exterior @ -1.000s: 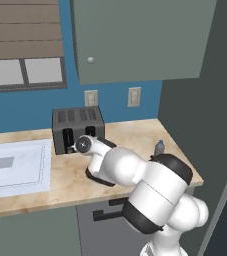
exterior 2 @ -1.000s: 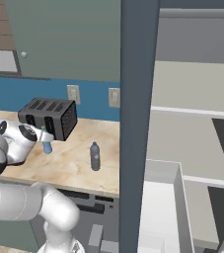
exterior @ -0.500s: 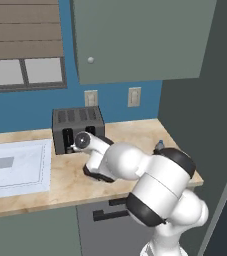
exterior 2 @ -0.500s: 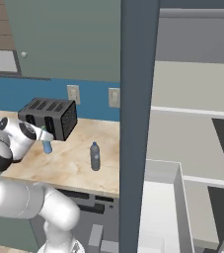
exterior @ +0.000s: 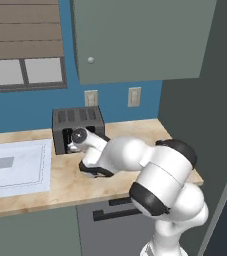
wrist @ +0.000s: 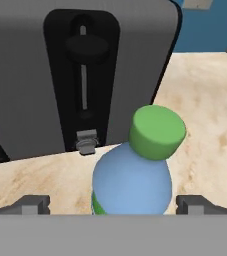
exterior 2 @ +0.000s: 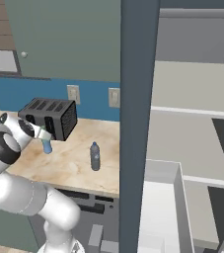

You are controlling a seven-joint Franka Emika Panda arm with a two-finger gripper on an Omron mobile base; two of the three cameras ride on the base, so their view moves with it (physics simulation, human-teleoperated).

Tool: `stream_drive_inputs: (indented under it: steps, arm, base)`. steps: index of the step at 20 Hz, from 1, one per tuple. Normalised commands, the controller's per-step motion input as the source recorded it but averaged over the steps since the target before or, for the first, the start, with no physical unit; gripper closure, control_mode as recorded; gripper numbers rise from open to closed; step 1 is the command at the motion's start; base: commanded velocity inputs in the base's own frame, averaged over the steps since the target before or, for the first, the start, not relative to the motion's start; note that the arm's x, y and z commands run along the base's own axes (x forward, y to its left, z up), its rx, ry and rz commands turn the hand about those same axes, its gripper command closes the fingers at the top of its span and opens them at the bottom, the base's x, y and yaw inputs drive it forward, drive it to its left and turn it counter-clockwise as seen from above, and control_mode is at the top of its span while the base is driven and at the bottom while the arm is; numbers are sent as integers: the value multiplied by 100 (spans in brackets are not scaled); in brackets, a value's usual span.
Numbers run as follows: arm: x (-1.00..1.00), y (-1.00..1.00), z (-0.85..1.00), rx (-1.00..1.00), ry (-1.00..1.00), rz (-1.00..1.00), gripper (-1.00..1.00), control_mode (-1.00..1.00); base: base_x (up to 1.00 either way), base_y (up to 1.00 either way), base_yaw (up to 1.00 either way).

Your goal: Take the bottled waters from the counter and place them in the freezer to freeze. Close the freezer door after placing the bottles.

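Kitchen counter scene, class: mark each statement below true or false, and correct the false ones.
1. The blue bottle has a green cap. True.
2. The end effector is shut on the blue bottle. False: its fingers stand open, one on each side of the bottle.
3. The grey bottle lies on its side on the counter. False: it stands upright.
4. The toaster stands right behind the blue bottle in the hand view. True.
5. The grey bottle already stands on a freezer shelf. False: it is on the counter, and the shelves in view are bare.
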Motion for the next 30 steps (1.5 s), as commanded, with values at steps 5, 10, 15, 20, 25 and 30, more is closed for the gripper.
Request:
stream_drive_inputs:
  steps: [5, 10, 15, 20, 25, 30]
  arm:
    - [5, -23, 0, 14, 2, 4, -100, -100]
    - [0, -30, 0, 16, 0, 2, -100, -100]
    - [10, 8, -3, 7, 2, 0, 100, -100]
    - [17, 41, -22, 1, 7, 0, 100, -100]
    - [8, 10, -4, 2, 0, 0, 100, -100]
    - [-8, -11, 10, 9, -4, 0, 100, -100]
  base:
    - [0, 0, 0]
    - [0, 0, 0]
    - [0, 0, 0]
    - [0, 0, 0]
    - [0, 0, 0]
    - [0, 0, 0]
